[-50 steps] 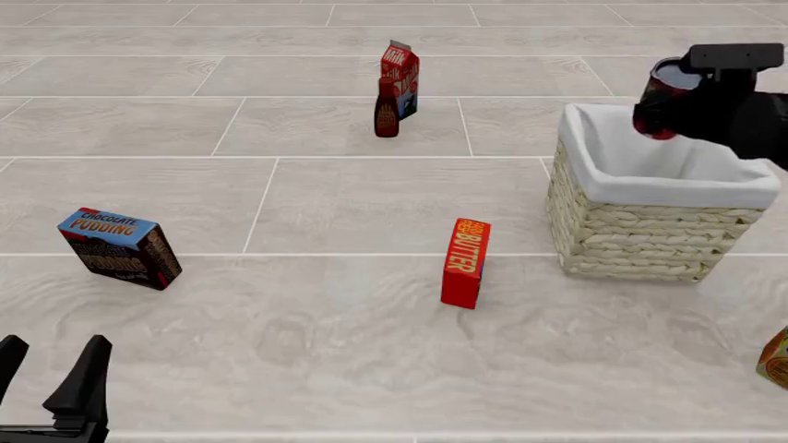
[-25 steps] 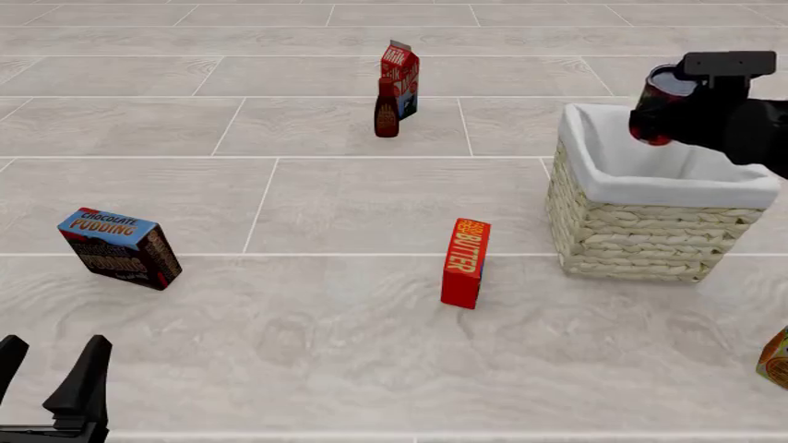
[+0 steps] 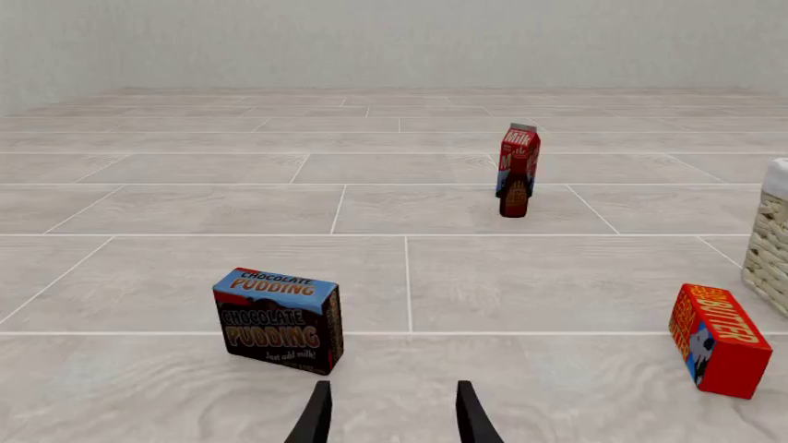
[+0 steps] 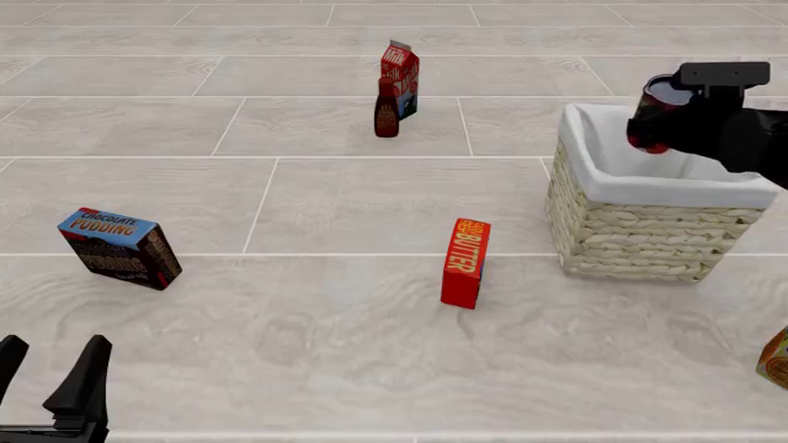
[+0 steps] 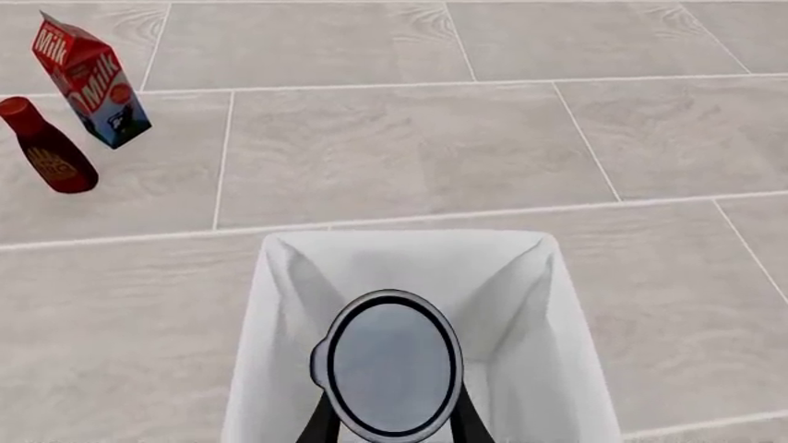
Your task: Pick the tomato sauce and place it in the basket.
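Right wrist view: right claw (image 5: 391, 420) clenched on the tomato sauce (image 5: 391, 362) over the basket (image 5: 286, 305). Rigid, smooth tin; side grip suited. Left claw (image 3: 391, 415) stood released.

Orange box (image 4: 777, 362) at front view's right edge, mostly cut off

The tomato sauce (image 4: 654, 118) is dark red with a pale grey top ringed in black. The basket (image 4: 640, 235) is pale straw weave with a white liner. The butter box (image 4: 466, 262) is red with orange lettering. The pudding box (image 4: 120, 247) is dark brown with a blue top and red lettering. The milk carton (image 4: 400, 77) is red, white and blue; the bottle (image 4: 387, 110) is dark brown-red. The surface (image 4: 308, 203) is light grey marbled tile.
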